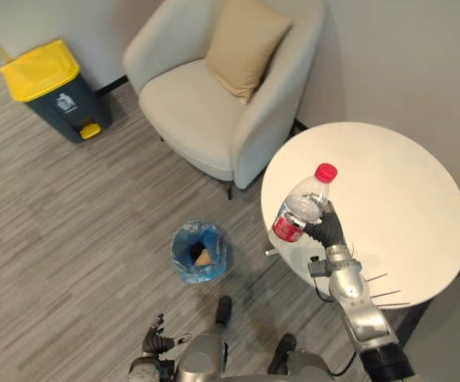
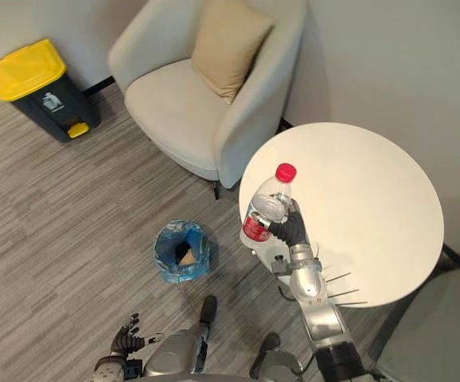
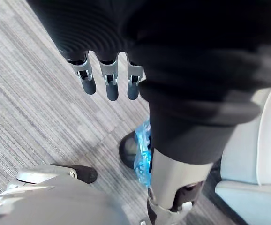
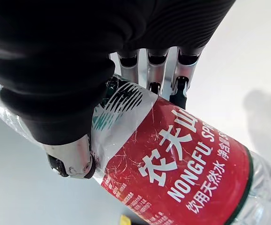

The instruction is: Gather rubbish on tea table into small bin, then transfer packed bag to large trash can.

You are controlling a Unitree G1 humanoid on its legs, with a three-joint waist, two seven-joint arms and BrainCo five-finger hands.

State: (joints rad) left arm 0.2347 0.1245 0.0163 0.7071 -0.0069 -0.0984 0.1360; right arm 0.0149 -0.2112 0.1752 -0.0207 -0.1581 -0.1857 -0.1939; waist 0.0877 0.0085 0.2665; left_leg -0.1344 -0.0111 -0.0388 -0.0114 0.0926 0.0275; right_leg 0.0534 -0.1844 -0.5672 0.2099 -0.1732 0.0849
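Far to the left of the tea table (image 1: 409,247) stands the large trash can (image 1: 63,107). It is dark with a yellow lid (image 1: 39,70), and the lid is down. Low down and also left of the table hangs the left hand (image 1: 155,339). Its fingers (image 3: 108,84) are straight and loose, and they hold nothing. The grey floor (image 1: 71,215) lies under them.

The small bin (image 1: 200,253) sits on the floor just to the left of the table. A blue bag (image 1: 184,256) lines it, and a small brown thing (image 1: 204,257) lies inside. Past the bin, close to the table's far left side, is a pale armchair (image 1: 206,119). A tan cushion (image 1: 246,44) leans on its back.

Then comes the table itself, round and white. Over its left edge, the side nearest the small bin, is the bottle (image 1: 300,207). It is clear plastic with a red cap (image 1: 326,172) and a red label (image 1: 288,228). It is tilted, with the cap end up. The right hand (image 1: 327,229) grips it, with fingers (image 4: 156,70) and thumb (image 4: 72,161) curled tight round its middle. I cannot tell if the bottle's bottom touches the table top.
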